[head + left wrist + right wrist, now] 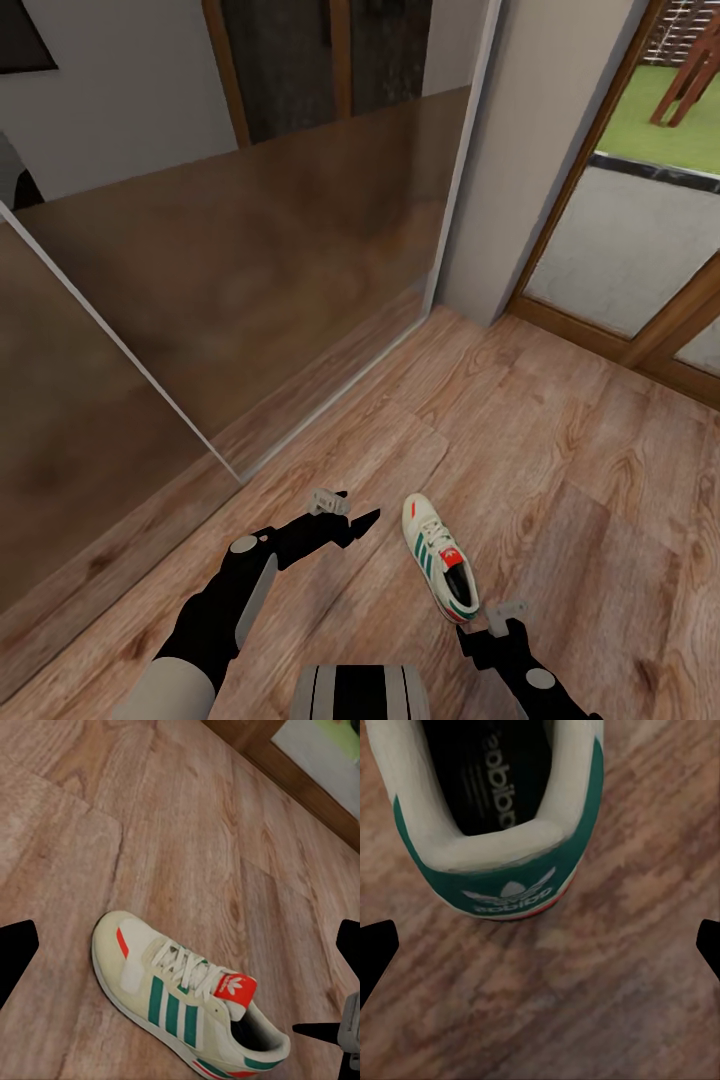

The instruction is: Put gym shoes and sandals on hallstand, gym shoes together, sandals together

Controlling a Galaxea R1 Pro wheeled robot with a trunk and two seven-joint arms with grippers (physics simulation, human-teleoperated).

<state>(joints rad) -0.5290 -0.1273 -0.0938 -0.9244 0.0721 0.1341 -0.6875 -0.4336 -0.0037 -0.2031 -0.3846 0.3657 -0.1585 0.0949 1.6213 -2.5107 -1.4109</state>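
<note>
Gym shoe (441,557): upright on the corridor floor (560,470), heel toward the robot, between both arms.
Right gripper (478,640): fingers apart, just behind the heel, not touching.
Left gripper (352,512): fingers apart, beside the shoe's toe end.
Mirrored sliding door (230,280): beyond, left.

Both arms are matte black with pale grey shells, the left arm (225,610) carrying a round grey joint cap and the right arm (530,675) another. Each black two-fingered gripper bears a small light-grey bracket; the trunk (360,692) is grey with black stripes.
</note>
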